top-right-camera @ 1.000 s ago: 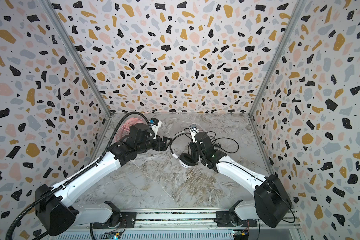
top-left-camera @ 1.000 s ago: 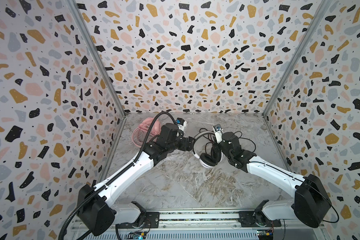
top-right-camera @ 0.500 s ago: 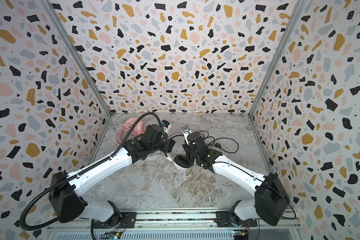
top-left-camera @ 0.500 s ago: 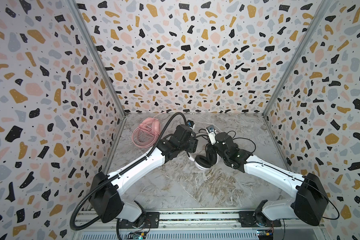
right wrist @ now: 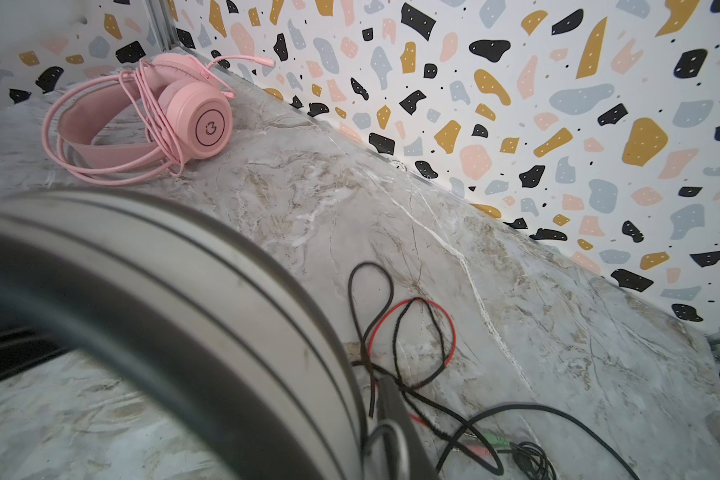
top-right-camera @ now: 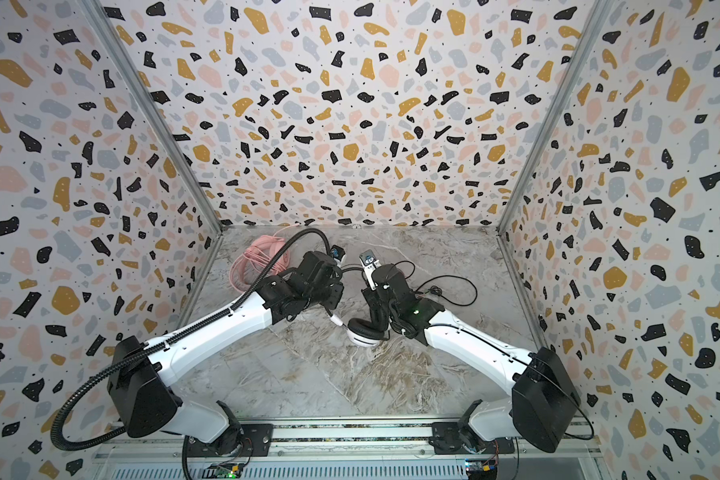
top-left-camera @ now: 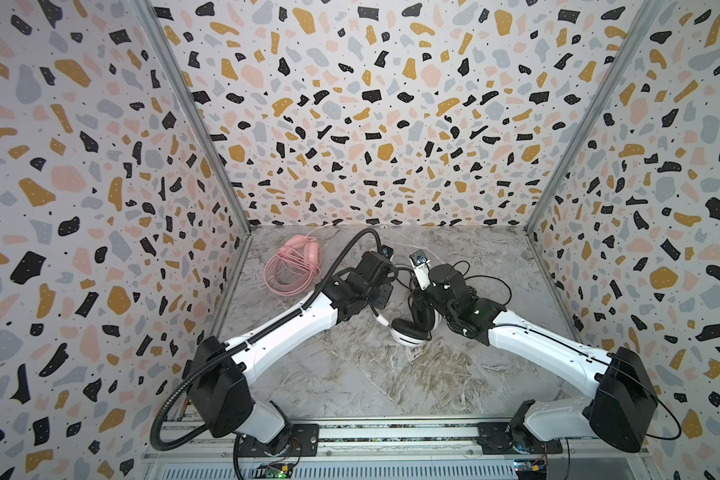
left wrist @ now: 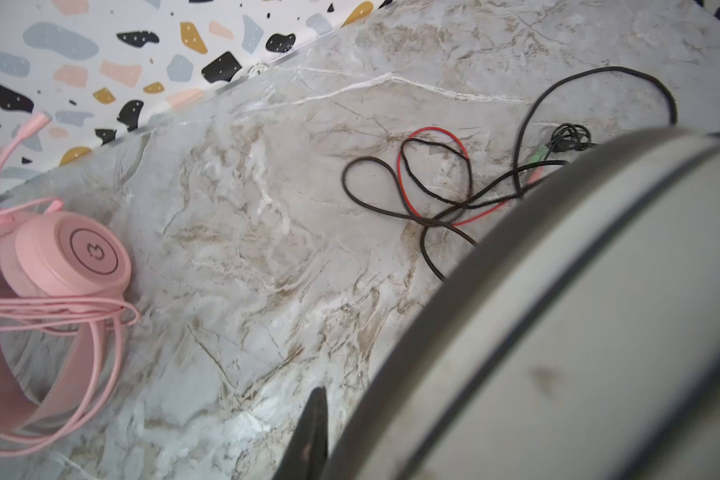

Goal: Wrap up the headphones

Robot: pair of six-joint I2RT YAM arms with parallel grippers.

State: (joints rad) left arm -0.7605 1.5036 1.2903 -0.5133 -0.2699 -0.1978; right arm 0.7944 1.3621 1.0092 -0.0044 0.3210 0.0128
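- The white-and-black headset [top-left-camera: 410, 332] stands near the middle of the marble table [top-left-camera: 391, 386]. One white-shelled, black-padded ear cup rests on the surface, and the pale headband [left wrist: 578, 316] arches up between the two arms.
- Its thin black and red cords [left wrist: 433, 183] sprawl in loose, tangled loops on the table behind it, ending in green and pink plugs [right wrist: 489, 444].
- The left gripper [top-left-camera: 384, 297] has its jaws closed tight on the headband; one dark finger [left wrist: 314, 424] shows against the band's edge.
- The right gripper [top-left-camera: 424, 297] is clamped narrowly on the same band from the other side.
- The pink headset [top-left-camera: 294, 266] lies on its side in the far left corner, well apart, with its pink cord [right wrist: 154, 108] wound around band and cup.
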